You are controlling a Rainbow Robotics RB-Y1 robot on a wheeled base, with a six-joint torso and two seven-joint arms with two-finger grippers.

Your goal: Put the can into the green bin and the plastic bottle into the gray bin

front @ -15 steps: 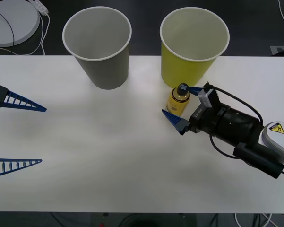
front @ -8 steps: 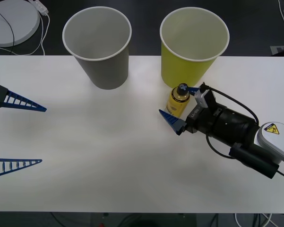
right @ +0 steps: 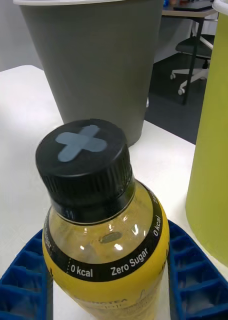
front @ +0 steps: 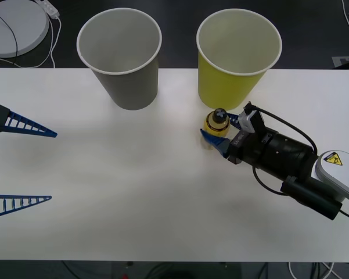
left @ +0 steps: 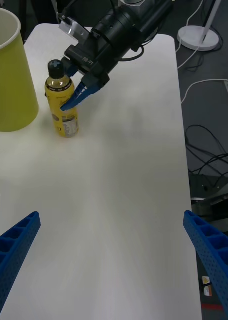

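Surface: white counter (front: 133,192) is carrying the two paper cups along its far edge, with dark floor and cables behind.
Change: right hand (front: 220,132) is closing in; a second ago its blue fingers were standing wide of the plastic bottle (front: 217,123), and now they are pressing against both flanks of it.
Right hand state: grasping the plastic bottle (right: 106,230) just below the shoulder, ribbed pads (right: 24,275) hugging the yellow body on either side.
Bottle place: standing on the counter at the foot of the green bin (front: 238,58), at about 7 o'clock from that cup's base, and at roughly 4 o'clock from the gray bin (front: 121,55).
Bottle pose: looking slightly tipped compared with a moment ago; whether it is lifting off the counter cannot be told.
Left hand: waiting with fingers (front: 23,123) spread apart at 9 o'clock above the counter, well apart from everything.
Meaning: grip is looking secured, so carrying toward the gray bin seems to be coming next.
Can: none lying on the counter.
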